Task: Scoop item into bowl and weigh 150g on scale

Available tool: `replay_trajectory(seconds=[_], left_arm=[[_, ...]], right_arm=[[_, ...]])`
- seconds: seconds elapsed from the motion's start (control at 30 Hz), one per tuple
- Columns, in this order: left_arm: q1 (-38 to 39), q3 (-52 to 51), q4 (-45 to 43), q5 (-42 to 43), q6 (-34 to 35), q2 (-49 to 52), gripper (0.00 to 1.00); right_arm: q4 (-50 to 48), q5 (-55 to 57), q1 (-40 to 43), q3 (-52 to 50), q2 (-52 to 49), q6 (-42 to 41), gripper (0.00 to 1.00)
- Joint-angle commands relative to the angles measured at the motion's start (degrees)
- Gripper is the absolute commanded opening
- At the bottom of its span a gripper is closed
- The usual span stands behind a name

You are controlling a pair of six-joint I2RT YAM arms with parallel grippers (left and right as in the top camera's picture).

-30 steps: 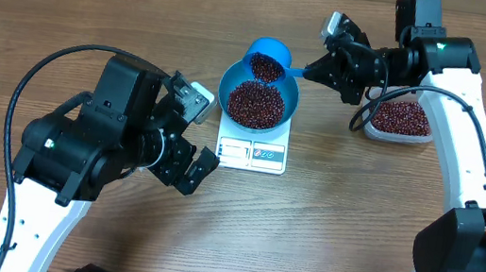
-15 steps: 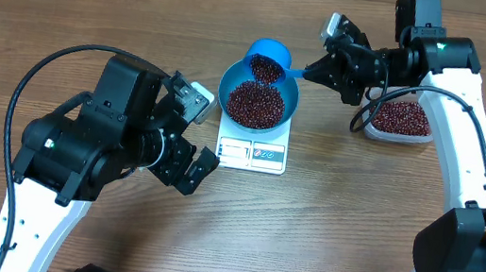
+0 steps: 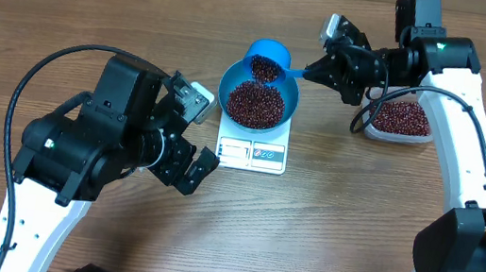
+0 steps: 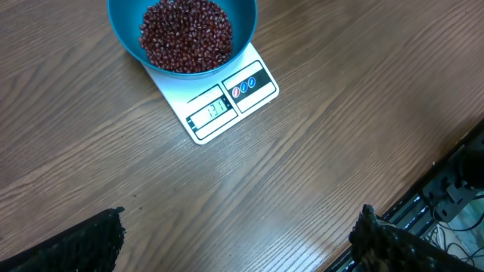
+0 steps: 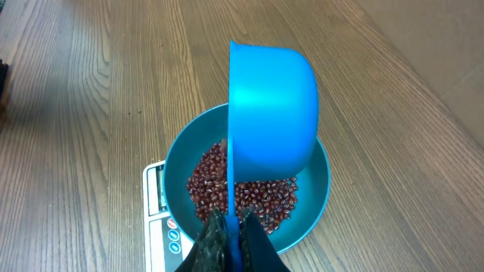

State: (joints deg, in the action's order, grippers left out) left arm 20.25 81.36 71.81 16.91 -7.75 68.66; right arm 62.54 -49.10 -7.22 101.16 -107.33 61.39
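Observation:
The blue bowl (image 3: 291, 93) stands on the white scale (image 3: 251, 153) and holds a heap of red-brown beans (image 3: 256, 105). My right gripper (image 3: 317, 70) is shut on the handle of a blue scoop (image 3: 266, 61), which is tipped over the bowl's far rim with beans still in it. In the right wrist view the scoop (image 5: 272, 113) hangs on its side above the bowl (image 5: 314, 204) and beans (image 5: 257, 200), and the gripper (image 5: 233, 234) pinches the handle. My left gripper (image 3: 197, 134) stands open and empty left of the scale; in its own view the gripper (image 4: 238, 242) is wide above bare table, with the bowl (image 4: 125, 41) and the scale (image 4: 227, 106) ahead.
A clear tub (image 3: 400, 120) of beans sits at the right, under the right arm. A black cable (image 3: 35, 88) loops over the left arm. The table's front edge and dark gear (image 4: 454, 196) show at the lower right of the left wrist view.

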Motion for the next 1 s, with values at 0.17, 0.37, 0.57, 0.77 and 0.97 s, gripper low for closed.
replay_trajectory(seconds=[0.17, 0.37, 0.57, 0.77, 0.97], left_arm=[[0.4, 0.2, 0.0, -0.4, -1.2, 0.2, 0.99], [0.4, 0.2, 0.0, -0.4, -1.2, 0.2, 1.00], [0.4, 0.2, 0.0, -0.4, -1.2, 0.2, 0.99], [0.4, 0.2, 0.0, -0.4, -1.2, 0.2, 1.00], [0.4, 0.2, 0.0, -0.4, -1.2, 0.2, 1.00]], right_arm=[[-0.3, -1.1, 0.0, 1.6, 0.6, 0.5, 0.04], [-0.3, -1.1, 0.0, 1.6, 0.6, 0.5, 0.04], [0.0, -1.1, 0.0, 1.6, 0.6, 0.5, 0.04], [0.1, -1.1, 0.0, 1.6, 0.6, 0.9, 0.04], [0.1, -1.0, 0.0, 1.6, 0.6, 1.8, 0.04]])
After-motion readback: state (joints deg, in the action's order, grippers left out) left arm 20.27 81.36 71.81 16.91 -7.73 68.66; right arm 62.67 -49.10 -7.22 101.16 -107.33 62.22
